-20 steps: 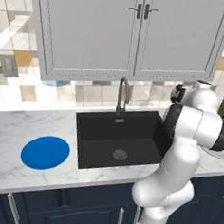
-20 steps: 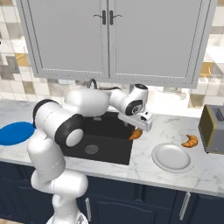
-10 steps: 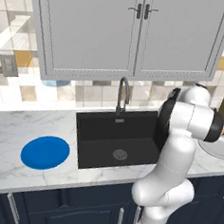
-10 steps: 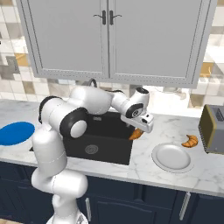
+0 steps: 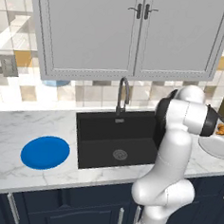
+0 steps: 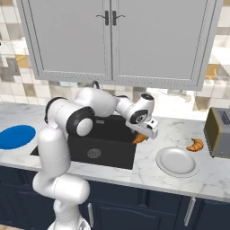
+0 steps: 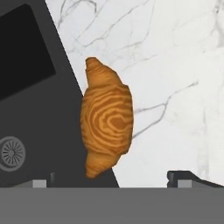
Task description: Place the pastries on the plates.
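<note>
Marble counter (image 6: 179, 184) runs the width of the kitchen, with a black sink (image 6: 103, 143) sunk into it and a dark tap (image 5: 122, 93) at its back edge. Grey wall cabinets (image 6: 117, 40) hang above.

Arm reaches from the base over the sink toward its right edge. Gripper (image 6: 144, 133) hangs low over the counter at the sink's right rim, pointing down. In the hand view the two fingertips (image 7: 186, 177) stand wide apart at the bottom of the frame, nothing between them: gripper spread, holding nothing.

Toaster (image 6: 218, 132), grey and boxy, stands at the far right end of the counter.

Blue plate (image 5: 45, 152) lies flat on the counter left of the sink, near the front edge, nothing on it. White plate (image 6: 177, 161) lies right of the sink, toward the front edge, nothing on it.

Croissant (image 7: 106, 118) lies on the counter directly under the gripper, touching the sink's right rim and partly overlapping it; in the right base view it shows just below the hand.

Second croissant (image 6: 195, 144), crescent-shaped, lies on the counter between the white plate and the toaster, just behind the plate's rim
</note>
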Tool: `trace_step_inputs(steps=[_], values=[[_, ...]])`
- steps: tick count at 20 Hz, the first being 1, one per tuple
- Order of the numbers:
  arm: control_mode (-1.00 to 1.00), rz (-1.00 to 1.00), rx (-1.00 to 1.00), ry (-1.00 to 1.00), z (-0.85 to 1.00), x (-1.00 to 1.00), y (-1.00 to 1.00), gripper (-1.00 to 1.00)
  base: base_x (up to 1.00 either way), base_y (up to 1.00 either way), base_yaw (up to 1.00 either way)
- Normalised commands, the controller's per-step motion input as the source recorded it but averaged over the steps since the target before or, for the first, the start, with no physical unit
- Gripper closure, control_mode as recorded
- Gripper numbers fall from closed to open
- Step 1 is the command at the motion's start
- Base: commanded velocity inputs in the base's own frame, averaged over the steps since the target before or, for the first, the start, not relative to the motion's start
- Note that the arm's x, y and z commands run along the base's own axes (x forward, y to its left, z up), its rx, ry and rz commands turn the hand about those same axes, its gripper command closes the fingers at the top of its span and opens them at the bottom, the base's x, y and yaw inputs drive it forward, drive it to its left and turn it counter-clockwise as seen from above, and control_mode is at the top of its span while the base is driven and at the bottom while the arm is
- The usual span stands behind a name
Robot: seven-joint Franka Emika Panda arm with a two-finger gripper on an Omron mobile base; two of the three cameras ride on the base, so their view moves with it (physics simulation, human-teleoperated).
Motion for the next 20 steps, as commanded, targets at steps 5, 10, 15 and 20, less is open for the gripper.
trace_step_inputs(steps=[5,10,15,20], values=[[-1.0,0.0,0.0,0.0,-0.24,0.13,0.0,-1.0,0.0,0.0,0.0],[-1.0,0.0,0.0,0.0,-0.21,0.08,0.0,-1.0,0.0,0.0,0.0],[-1.0,0.0,0.0,0.0,-0.24,0.09,0.0,-1.0,0.0,0.0,0.0],[-1.0,0.0,0.0,0.0,-0.23,0.08,0.0,1.0,0.0,0.0,0.0]])
